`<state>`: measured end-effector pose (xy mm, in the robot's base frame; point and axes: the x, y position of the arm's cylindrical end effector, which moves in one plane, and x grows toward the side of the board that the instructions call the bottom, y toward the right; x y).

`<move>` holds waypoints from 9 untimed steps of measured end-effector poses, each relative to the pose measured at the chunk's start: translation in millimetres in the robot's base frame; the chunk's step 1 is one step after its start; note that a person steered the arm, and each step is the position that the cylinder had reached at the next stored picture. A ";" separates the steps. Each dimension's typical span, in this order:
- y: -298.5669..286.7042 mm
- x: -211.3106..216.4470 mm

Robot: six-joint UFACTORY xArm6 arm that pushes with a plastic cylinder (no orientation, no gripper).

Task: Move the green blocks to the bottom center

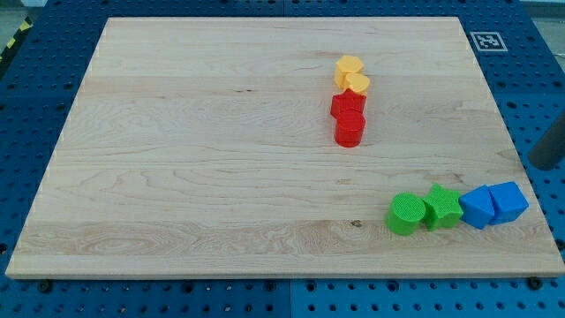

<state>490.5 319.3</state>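
A green cylinder [405, 215] and a green star [442, 208] sit side by side, touching, near the wooden board's [203, 159] bottom right. My tip [541, 164] is the lower end of a dark rod at the view's right edge. It is just past the board's right edge, up and to the right of the green blocks and apart from every block.
Two blue blocks [478, 208] [508, 201] continue the row to the right of the green star. Two yellow blocks [350, 66] [357, 84], a red star [349, 104] and a red cylinder [350, 130] form a column at upper centre. A printed tag [487, 41] marks the top right corner.
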 end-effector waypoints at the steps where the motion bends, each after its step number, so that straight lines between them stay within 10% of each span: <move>1: 5.7 20.6; 5: -42.4 121.9; 9: -115.6 85.3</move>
<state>575.8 203.7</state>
